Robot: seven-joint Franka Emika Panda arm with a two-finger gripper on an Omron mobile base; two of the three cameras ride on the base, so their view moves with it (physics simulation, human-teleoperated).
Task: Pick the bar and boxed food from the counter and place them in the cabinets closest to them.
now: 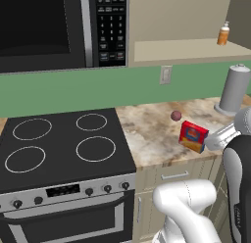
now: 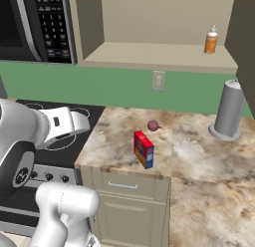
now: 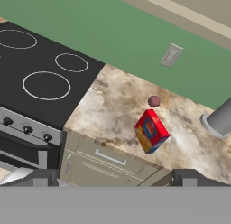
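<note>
Marbled counter (image 1: 152, 139) bears boxed food (image 1: 193, 136) near a dark-red ball (image 1: 176, 115); jaws wide, empty.

The counter (image 1: 152, 139) looks like polished marbled stone, beige veined with brown. The boxed food (image 1: 193, 136) reads as printed cardboard with a slight sheen. The stovetop (image 1: 63, 144) is smooth glossy black glass, the cabinets (image 2: 149, 22) matt painted wood, and the canister (image 2: 229, 111) dull grey metal.

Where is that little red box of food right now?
The red box stands on the marbled counter near its front edge, right of the black stovetop, with a small dark-red ball just behind it.
</note>
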